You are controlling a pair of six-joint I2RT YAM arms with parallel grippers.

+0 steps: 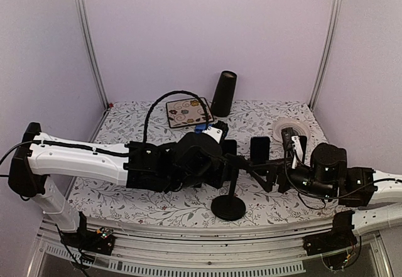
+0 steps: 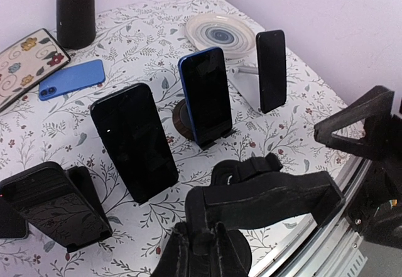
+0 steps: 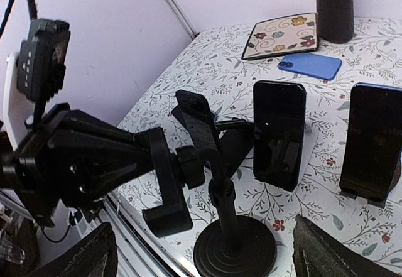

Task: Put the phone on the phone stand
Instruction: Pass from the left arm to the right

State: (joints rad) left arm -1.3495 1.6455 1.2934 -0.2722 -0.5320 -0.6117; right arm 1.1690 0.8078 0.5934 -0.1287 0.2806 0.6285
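A black phone stand [image 1: 228,206] with a round base and thin pole stands near the table's front edge. Its clamp holder [image 2: 267,195] holds no phone. My left gripper [image 2: 204,242] is shut on the end of that holder, which juts out to the side [image 3: 164,186]. My right gripper [image 3: 210,255] stands wide open near the upper part of the stand, its fingers [image 3: 81,258] on either side and touching nothing. A blue phone [image 3: 311,65] lies flat on the cloth at the back [image 2: 72,79], apart from both grippers.
Several other phones lean on small stands behind: a black one [image 2: 135,139], a blue-edged one [image 2: 207,95], one on a white stand [image 2: 271,70], one at the left [image 2: 56,201]. A black cylinder [image 1: 223,93], patterned mat [image 1: 187,112] and plate [image 1: 291,128] sit at the back.
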